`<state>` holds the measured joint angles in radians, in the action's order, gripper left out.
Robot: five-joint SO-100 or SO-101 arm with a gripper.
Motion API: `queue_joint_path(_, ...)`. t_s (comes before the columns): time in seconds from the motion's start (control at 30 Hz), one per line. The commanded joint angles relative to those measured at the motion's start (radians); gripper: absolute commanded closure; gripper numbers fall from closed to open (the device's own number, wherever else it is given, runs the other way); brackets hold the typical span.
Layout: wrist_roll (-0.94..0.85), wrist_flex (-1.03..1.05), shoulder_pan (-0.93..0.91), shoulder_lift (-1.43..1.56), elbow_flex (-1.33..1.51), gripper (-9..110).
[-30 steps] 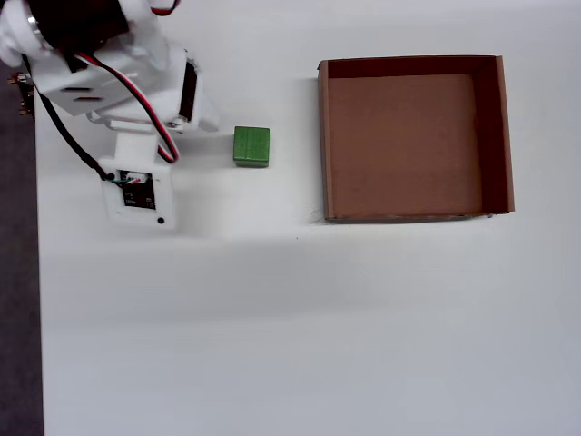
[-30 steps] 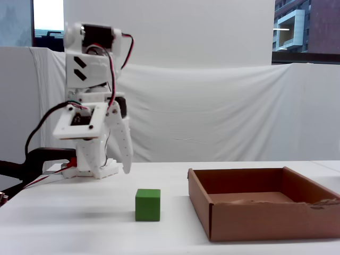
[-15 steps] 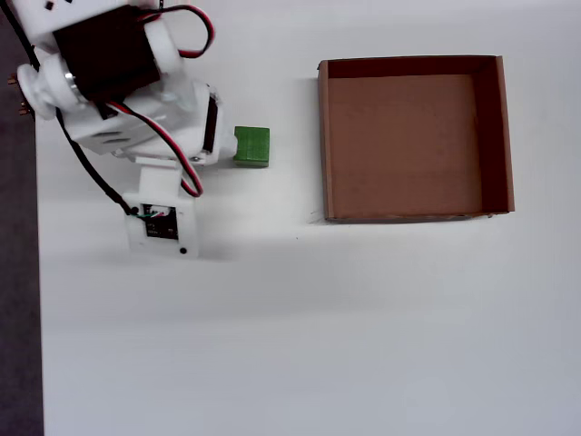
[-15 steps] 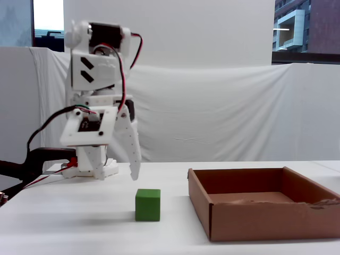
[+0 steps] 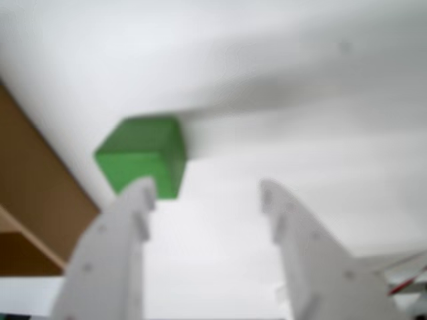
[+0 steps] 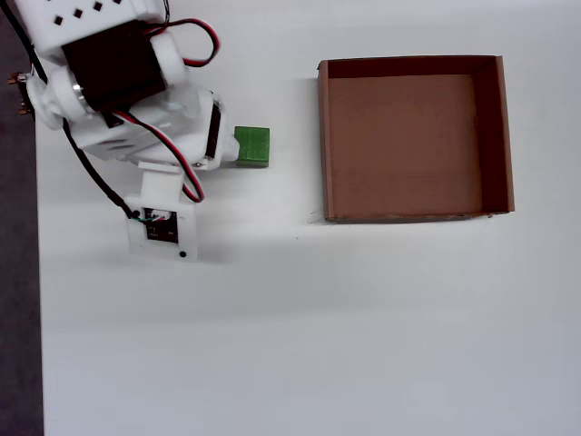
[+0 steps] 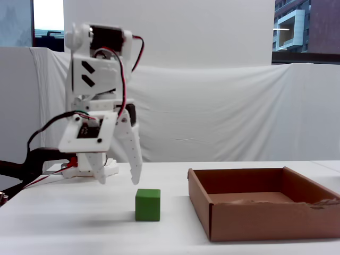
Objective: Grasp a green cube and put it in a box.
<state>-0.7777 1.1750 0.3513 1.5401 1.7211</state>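
Observation:
The green cube (image 5: 143, 155) sits on the white table, also seen in the overhead view (image 6: 252, 146) and the fixed view (image 7: 147, 204). My gripper (image 5: 207, 193) is open and empty, with white fingers (image 5: 137, 200) spread wide. It hangs above the table just short of the cube, in the fixed view (image 7: 119, 180) up and to the cube's left. In the wrist view the left fingertip overlaps the cube's lower edge. The brown cardboard box (image 6: 491, 136) stands apart to the right of the cube, empty; it also shows in the fixed view (image 7: 255, 223) and at the wrist view's left edge (image 5: 33, 200).
The arm's white base and red and black wires (image 7: 79, 167) stand at the table's left. A white cloth backdrop (image 7: 223, 117) hangs behind the table. The dark table edge (image 6: 18, 318) runs down the overhead view's left side.

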Motion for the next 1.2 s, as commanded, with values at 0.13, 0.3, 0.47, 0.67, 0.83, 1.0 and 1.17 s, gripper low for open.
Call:
queue_joint_path(0.13,0.003,-0.002,0.009,-0.002,-0.061,73)
queue_joint_path(0.3,0.003,-0.003,0.006,-0.002,-0.063,73)
queue_joint_path(0.47,0.049,-0.003,0.018,-0.061,-0.143,73)
queue_joint_path(0.67,0.064,0.015,0.043,-0.16,-0.245,73)
queue_joint_path(0.83,0.057,0.026,0.074,-0.187,-0.275,73)
queue_joint_path(1.0,0.046,0.026,0.106,-0.193,-0.252,73)
queue_joint_path(1.17,0.032,0.02,0.123,-0.215,-0.23,73)
